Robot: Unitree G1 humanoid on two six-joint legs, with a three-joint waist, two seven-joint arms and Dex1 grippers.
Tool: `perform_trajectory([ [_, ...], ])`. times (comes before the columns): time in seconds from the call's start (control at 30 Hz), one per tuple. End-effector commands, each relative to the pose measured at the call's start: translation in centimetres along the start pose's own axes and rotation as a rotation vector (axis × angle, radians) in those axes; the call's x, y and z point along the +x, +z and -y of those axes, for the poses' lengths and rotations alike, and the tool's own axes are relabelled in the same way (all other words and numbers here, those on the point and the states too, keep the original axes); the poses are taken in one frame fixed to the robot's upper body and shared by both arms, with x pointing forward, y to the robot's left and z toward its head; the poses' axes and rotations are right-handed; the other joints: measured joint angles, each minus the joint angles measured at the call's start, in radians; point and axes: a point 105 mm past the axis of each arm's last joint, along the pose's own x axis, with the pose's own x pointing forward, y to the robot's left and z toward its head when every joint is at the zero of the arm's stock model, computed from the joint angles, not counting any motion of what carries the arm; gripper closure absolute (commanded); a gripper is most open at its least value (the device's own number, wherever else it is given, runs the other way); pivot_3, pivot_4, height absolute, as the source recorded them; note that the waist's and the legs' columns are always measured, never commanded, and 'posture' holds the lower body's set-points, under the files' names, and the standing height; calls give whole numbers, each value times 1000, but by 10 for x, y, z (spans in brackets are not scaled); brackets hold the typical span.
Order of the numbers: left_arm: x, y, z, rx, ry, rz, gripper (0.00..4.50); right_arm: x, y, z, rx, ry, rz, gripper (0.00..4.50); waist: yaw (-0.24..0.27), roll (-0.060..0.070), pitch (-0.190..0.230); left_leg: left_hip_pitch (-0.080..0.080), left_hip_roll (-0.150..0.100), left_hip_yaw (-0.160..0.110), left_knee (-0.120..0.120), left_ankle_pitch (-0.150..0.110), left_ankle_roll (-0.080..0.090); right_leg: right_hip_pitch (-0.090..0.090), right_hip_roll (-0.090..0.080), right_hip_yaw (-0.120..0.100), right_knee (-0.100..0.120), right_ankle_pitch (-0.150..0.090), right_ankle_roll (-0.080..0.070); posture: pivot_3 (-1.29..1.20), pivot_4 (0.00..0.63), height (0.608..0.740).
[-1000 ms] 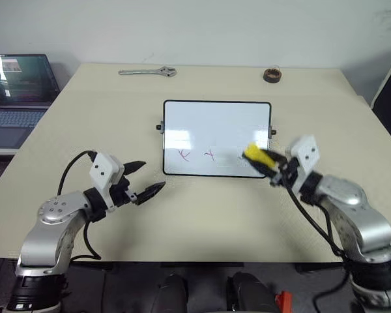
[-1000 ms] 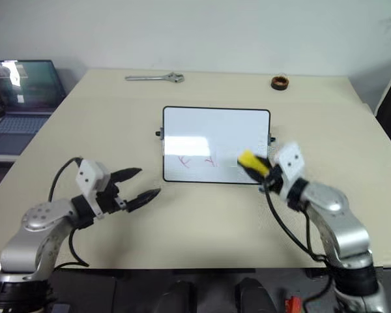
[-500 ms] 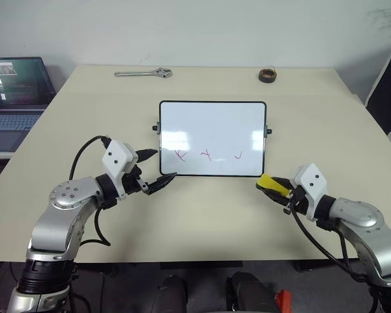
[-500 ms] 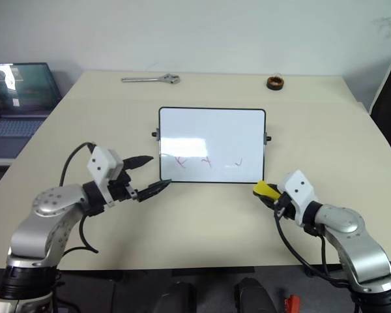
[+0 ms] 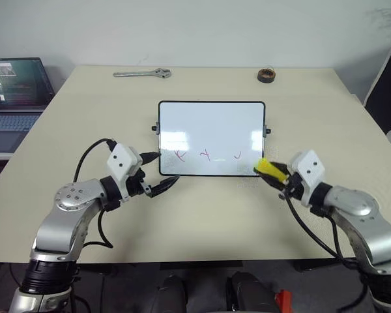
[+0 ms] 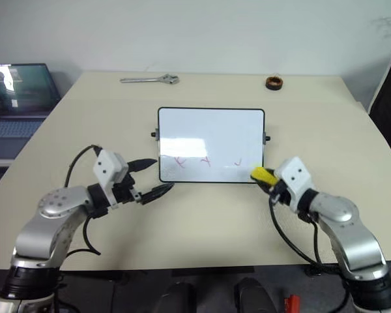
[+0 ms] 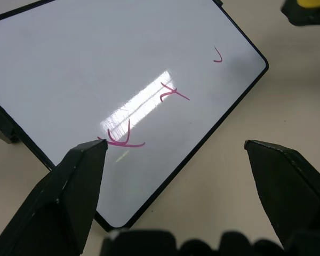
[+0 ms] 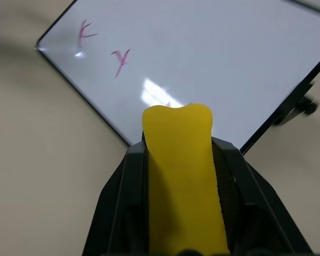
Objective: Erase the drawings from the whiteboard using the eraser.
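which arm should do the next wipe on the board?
Right. Its claw is shut on the eraser, at the whiteboard's near right corner, close to the drawings. The left claw is open and empty at the near left corner.

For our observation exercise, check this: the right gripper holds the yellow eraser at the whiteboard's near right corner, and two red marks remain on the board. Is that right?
Not quite. Three red marks remain, not two, as the left wrist view shows. The rest holds: the right gripper holds the yellow eraser at the whiteboard's near right corner.
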Motion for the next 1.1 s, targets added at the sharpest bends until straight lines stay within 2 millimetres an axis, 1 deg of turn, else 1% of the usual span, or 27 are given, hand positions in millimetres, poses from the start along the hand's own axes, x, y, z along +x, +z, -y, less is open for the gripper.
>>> perform_trajectory([
  [0.03,1,5,0,42,-13,17,0,20,3,5,-75,-92,20,3284,0,0,0,0,0,0,0,0,0,0,0,0,0,0,0,0,150,740],
  [0.17,3,0,7,46,-57,7,0,49,3,8,-128,-167,22,3284,-1,0,0,-1,0,1,0,0,0,-1,0,0,0,1,-1,0,150,740],
  [0.23,3,-3,9,47,-70,1,0,60,5,9,-128,-202,27,3284,-3,0,0,-1,0,1,0,0,0,-2,0,1,1,1,-1,0,150,740],
  [0.27,3,-4,9,51,-69,-3,0,66,4,6,-125,-190,18,3284,-2,0,0,-1,0,1,0,0,0,-2,0,1,1,1,-1,0,150,740],
  [0.37,1,-7,9,50,-64,-7,0,71,-12,-12,-127,-103,-52,3284,0,0,0,-2,1,0,0,0,0,-2,0,0,1,1,-1,0,150,740],
  [0.43,0,-8,8,50,-61,-12,0,68,-25,-25,-177,-3,-108,3284,1,0,0,-2,1,0,0,0,0,-2,-1,0,0,1,-1,0,150,740],
  [0.47,-1,-9,8,50,-58,-15,0,66,-31,-30,-195,37,-139,3284,2,0,0,-2,1,0,0,0,0,-2,-1,0,0,1,-1,0,150,740],
  [0.5,-1,-9,8,50,-55,-16,0,64,-35,-31,-201,48,-155,3284,2,0,0,-1,1,0,0,0,0,-1,-1,0,0,1,-1,0,150,740],
  [0.53,-2,-10,8,50,-54,-17,0,64,-35,-25,-211,16,-160,3284,2,-1,-1,-1,1,0,0,0,0,-1,-1,0,1,1,-1,0,150,740],
  [0.63,-2,-8,9,51,-52,-16,0,64,-29,7,-255,-149,-152,3284,1,-1,-1,1,1,0,1,0,0,0,-1,0,1,1,-1,0,150,740],
  [0.7,-2,-7,11,52,-53,-15,0,62,-26,22,-259,-226,-148,3285,1,-1,-1,2,1,0,2,0,0,1,-1,0,2,1,-1,0,150,740],
  [0.77,-1,-5,12,53,-53,-15,0,61,-26,24,-256,-228,-151,3285,3,-1,-1,2,0,-1,3,0,0,2,-1,0,2,1,-1,0,150,740],
  [0.83,-1,-4,13,53,-53,-14,0,62,-31,15,-259,-173,-165,3285,5,-2,-1,2,0,-1,3,0,0,2,-1,-1,2,1,-1,0,150,740],
  [0.93,0,-2,12,52,-52,-12,0,61,-42,-10,-270,-34,-212,3285,5,-2,-1,2,1,-1,3,0,0,2,-1,0,2,1,-1,0,150,740],
  [1.03,0,-1,11,52,-52,-12,0,57,-46,-32,-317,103,-226,3286,5,-2,-2,2,1,-1,3,0,0,2,-1,0,2,1,-1,0,150,740],
  [1.1,0,-1,10,52,-51,-13,0,59,-41,-34,-345,102,-210,3286,2,-2,-2,3,0,-1,3,0,0,2,-1,0,2,1,-1,0,150,740],
])
